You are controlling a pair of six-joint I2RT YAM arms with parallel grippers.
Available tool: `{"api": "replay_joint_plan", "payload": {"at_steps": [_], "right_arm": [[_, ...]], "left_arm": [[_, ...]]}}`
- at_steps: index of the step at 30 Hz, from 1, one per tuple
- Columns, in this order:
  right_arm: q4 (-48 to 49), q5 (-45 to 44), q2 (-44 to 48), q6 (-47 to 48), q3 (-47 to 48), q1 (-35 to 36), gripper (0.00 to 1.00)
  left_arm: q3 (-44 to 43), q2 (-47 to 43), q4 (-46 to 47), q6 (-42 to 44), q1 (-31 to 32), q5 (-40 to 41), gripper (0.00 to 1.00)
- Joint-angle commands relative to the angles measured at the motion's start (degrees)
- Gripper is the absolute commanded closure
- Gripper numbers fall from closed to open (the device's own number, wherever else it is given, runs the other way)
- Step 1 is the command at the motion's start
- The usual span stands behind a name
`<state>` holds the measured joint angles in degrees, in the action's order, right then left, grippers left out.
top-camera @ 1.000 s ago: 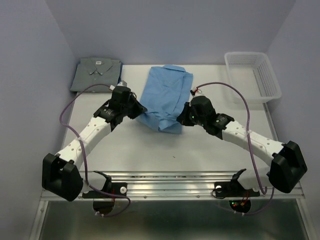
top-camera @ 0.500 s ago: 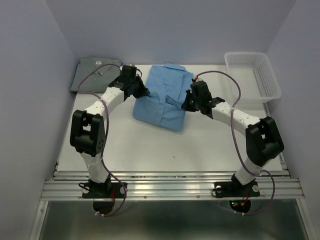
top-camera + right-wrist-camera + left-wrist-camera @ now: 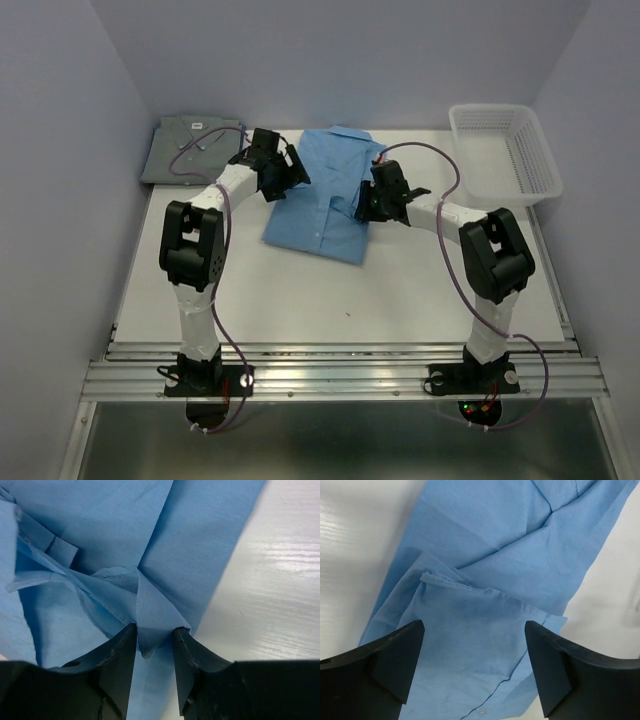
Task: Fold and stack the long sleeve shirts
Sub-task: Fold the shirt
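The grey shirt lies folded in the far left corner. The left gripper hangs wide apart over the left edge of the blue shirt, mid-table. The right gripper, fingers slightly apart, straddles a raised fold at its right edge; I cannot tell whether it grips.

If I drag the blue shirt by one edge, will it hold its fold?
Probably floppy: the blue shirt is thin cloth, creased and bunching into a ridge at the right gripper. Likely light, so layers may slide and unfold; loose layered edges show in the left wrist view.
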<state>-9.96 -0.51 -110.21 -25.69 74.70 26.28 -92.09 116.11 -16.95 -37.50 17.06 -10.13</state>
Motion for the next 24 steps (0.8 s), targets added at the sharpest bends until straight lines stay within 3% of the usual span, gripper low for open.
{"api": "replay_joint_plan", "payload": {"at_steps": [1, 2, 3, 6, 11, 14, 18, 24], "right_arm": [[0.0, 0.0, 4.2, 3.0, 4.3, -0.4, 0.44], [-0.9, 0.1, 5.2, 3.3, 4.4, -0.4, 0.37], [-1.9, 1.9, 6.2, 3.5, 4.2, -0.4, 0.16], [-3.8, 4.5, 11.7, 4.7, 2.2, -0.4, 0.00], [-2.4, 14.3, 20.2, 4.6, -6.2, -0.4, 0.00], [1.0, 21.3, 20.7, 5.6, -9.1, 0.9, 0.00], [0.3, 22.7, 16.1, 9.6, -4.7, 4.6, 0.00], [0.4, 14.9, 3.3, 8.2, 7.4, 4.7, 0.00]], "left_arm": [[-4.1, -3.6, -1.9, 2.1, -0.5, 2.7, 0.01], [-3.6, -4.7, -1.9, 2.1, -0.5, 3.2, 0.01], [-1.6, -7.3, -1.2, 1.4, -0.4, 3.7, 0.01], [3.8, -11.8, 1.0, 0.2, -0.5, 3.4, 0.01], [10.4, -20.7, -1.3, 0.6, -0.4, 7.4, 0.01], [15.9, -25.8, -0.2, -0.3, -0.5, 6.7, 0.01], [27.6, -31.6, 4.5, -2.6, -0.1, 2.8, 0.01], [38.5, -35.7, 9.9, -8.1, 3.1, -1.6, 0.01]]}}
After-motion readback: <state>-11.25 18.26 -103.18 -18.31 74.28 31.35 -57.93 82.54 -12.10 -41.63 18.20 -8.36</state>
